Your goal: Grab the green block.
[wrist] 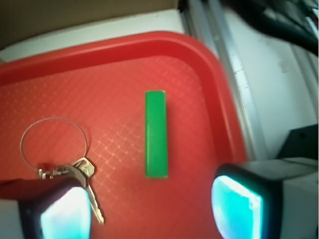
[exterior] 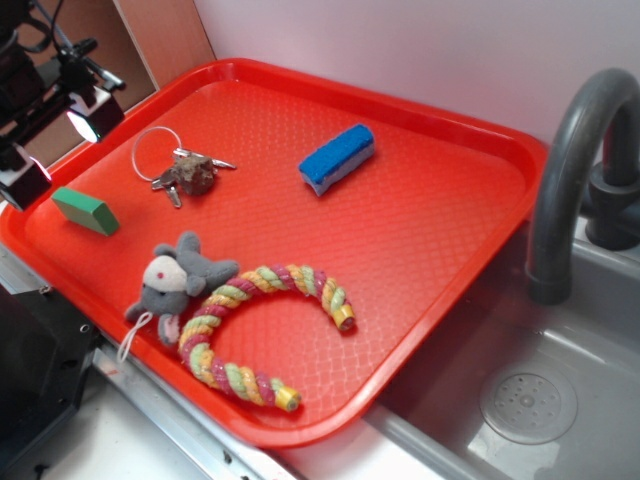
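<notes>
I held the gripper [exterior: 55, 145] raised above the tray's [exterior: 440, 270] far-left corner, jaws spread wide and empty, both fingertips [wrist: 237, 204] pointing down at the tray.

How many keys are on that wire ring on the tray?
2 that I can make out, both hanging from the wire ring: one key pointing down beside the tool, another key pointing sideways in the exterior view. The brown clump may hide more.
</notes>
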